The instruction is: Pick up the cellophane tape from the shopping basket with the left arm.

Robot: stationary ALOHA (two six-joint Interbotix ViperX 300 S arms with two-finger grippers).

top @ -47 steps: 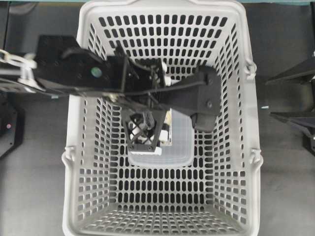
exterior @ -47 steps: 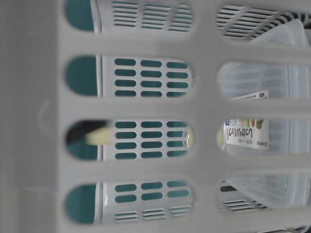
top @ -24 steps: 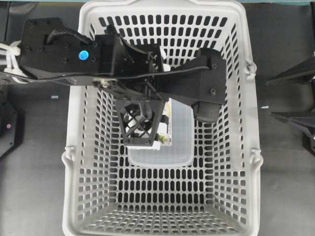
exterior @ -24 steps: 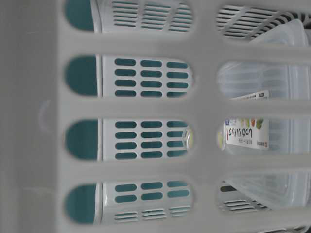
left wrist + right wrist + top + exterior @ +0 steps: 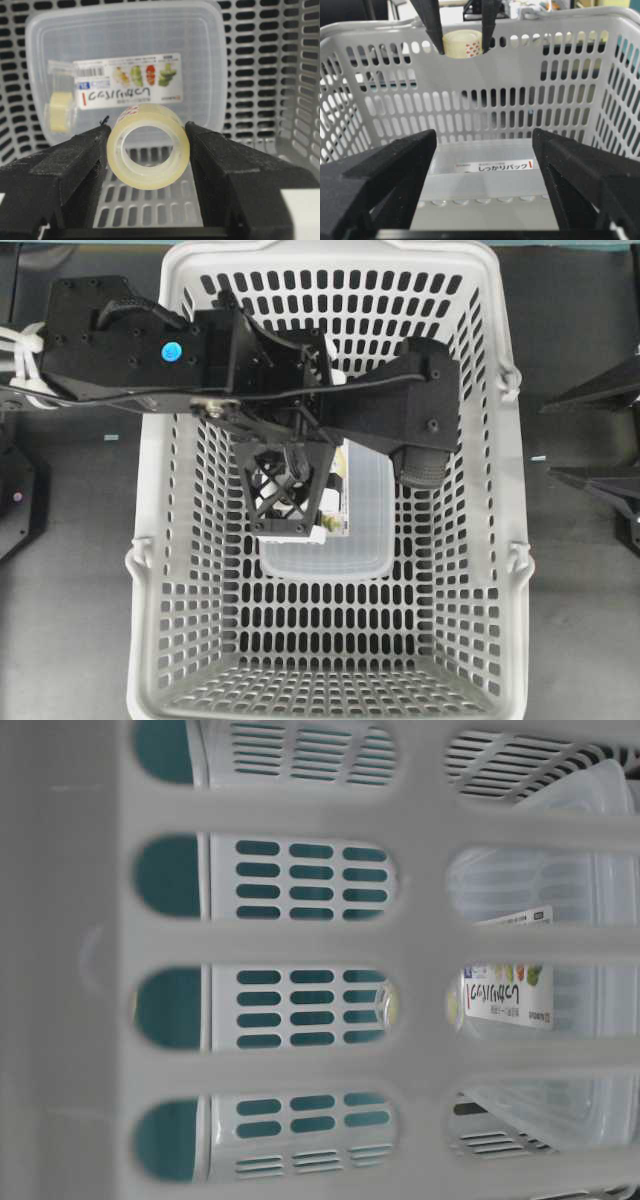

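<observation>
My left gripper (image 5: pixel 148 136) is shut on the cellophane tape (image 5: pixel 148 150), a pale yellowish translucent roll with red print, squeezed across its rim between both black fingers. It hangs clear above the floor of the light grey shopping basket (image 5: pixel 330 255). From overhead the left gripper (image 5: pixel 293 530) points down over the basket's middle, with the tape (image 5: pixel 323 531) peeking out at its tip. The right wrist view shows the tape (image 5: pixel 462 44) held about level with the far rim. My right gripper (image 5: pixel 484 145) stands wide open outside the basket's right wall, holding nothing.
A large clear rectangular box (image 5: pixel 125 40) with a printed label lies on the basket floor under the left gripper. At its left side shows another pale roll in a clear wrapper (image 5: pixel 59 106). The slotted basket wall (image 5: pixel 300 940) fills the table-level view.
Over the last second the left arm rose with the roll, which left the table-level view. In the last half second it hardly moved. The right gripper stayed put.
</observation>
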